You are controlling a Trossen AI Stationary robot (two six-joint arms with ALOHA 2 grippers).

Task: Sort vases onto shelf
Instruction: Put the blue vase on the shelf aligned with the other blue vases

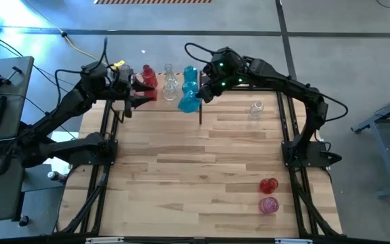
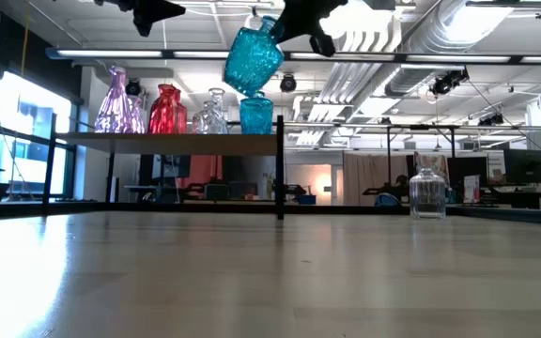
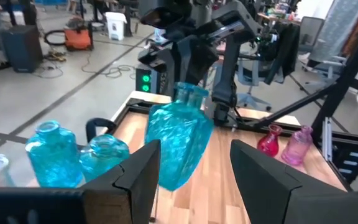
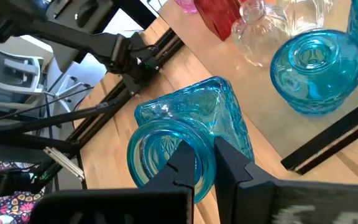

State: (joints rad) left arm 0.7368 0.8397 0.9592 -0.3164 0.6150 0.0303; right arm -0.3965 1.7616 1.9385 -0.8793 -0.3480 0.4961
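Plank-striped tabletop [image 1: 202, 169] carries a light wooden shelf [image 2: 172, 138] at its far edge, holding pink, red, clear and teal vases. Above the shelf's end, the right gripper [image 4: 199, 163] pinches the rim of a faceted teal vase [image 2: 253, 58], translucent and tilted, in the air. The left gripper [image 3: 192, 177] hovers over the shelf, fingers apart and empty. Clear, red and pink vases wait on the tabletop.

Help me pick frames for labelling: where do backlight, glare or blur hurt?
Low view: bright windows and ceiling lights backlight the shelf, and both arms read as silhouettes. Right wrist view: the near tool is blurred. High view: evenly lit.
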